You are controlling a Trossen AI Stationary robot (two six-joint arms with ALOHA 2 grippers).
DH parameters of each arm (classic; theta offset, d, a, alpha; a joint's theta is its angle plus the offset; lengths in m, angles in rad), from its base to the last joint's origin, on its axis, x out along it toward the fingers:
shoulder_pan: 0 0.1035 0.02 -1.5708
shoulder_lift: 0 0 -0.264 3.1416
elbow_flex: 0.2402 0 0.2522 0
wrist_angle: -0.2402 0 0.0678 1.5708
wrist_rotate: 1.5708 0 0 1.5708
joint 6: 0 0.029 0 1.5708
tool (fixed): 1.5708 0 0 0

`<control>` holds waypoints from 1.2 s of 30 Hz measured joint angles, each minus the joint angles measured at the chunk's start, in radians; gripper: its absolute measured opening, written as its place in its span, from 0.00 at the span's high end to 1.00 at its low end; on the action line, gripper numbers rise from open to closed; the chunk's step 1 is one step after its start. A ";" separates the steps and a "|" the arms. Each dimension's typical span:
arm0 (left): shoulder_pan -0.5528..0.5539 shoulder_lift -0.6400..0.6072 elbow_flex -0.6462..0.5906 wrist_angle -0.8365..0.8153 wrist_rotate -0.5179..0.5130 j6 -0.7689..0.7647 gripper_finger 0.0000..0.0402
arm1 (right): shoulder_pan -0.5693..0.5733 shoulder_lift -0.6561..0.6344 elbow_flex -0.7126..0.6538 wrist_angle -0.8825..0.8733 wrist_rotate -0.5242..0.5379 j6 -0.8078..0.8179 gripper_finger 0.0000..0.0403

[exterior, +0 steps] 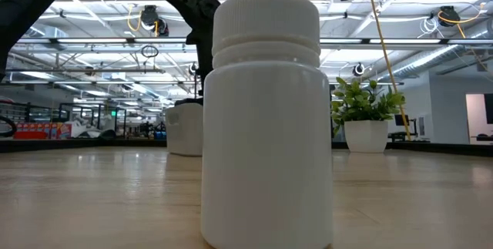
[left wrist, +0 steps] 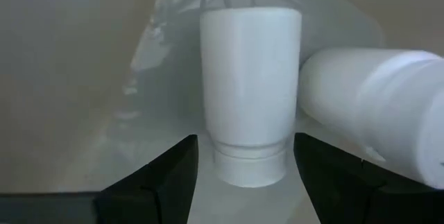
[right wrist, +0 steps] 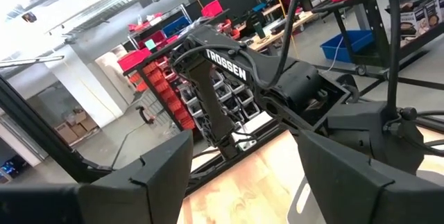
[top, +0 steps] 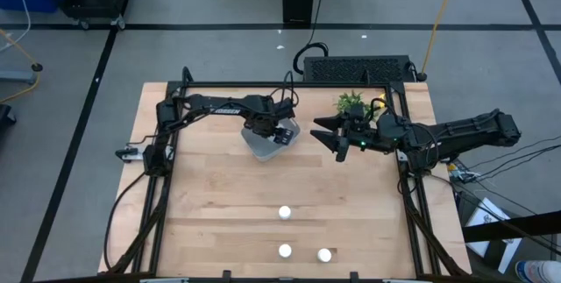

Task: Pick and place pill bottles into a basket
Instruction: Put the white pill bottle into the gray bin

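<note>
**Left arm over the basket with a bottle between its fingers**

I am looking down on a wooden table [top: 219, 187]. My left gripper [top: 282, 130] hangs over the pale blue-grey basket [top: 257, 145] near the table's far edge. In the left wrist view a white pill bottle [left wrist: 251, 99] sits between the two dark fingers [left wrist: 163, 182], cap toward the fingers, its long axis lying flat along the basket floor. I see slim gaps on both sides, so the jaws look parted around it, not clamped. A second bottle [left wrist: 374, 113] lies tipped on its side in the basket, touching the first.

My right gripper [top: 336, 134] waits just beside the small plant [top: 351, 104], fingers spread and empty.

Three bottles [top: 285, 213] stand on the near half of the table, well apart from the basket.

To finish this step well, I judge I should spread the fingers fully, then lift straight up so neither finger drags it or knocks its neighbour.
</note>
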 joint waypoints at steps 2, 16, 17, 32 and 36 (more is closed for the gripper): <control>0.000 0.000 0.000 -0.002 0.000 0.020 0.39 | 0.000 0.000 0.000 0.000 0.000 -0.002 0.37; 0.006 0.000 0.000 -0.031 -0.016 0.164 0.59 | 0.000 0.000 0.000 -0.003 0.000 -0.002 0.37; 0.007 0.000 0.000 -0.030 -0.018 0.164 0.61 | 0.000 0.000 0.000 -0.003 0.000 -0.002 0.37; 0.006 0.000 0.000 -0.074 -0.001 0.260 0.61 | 0.000 0.000 0.000 -0.005 0.000 -0.004 0.37; 0.006 -0.005 0.000 -0.114 -0.004 0.296 0.61 | 0.000 0.000 0.000 -0.008 0.000 -0.006 0.37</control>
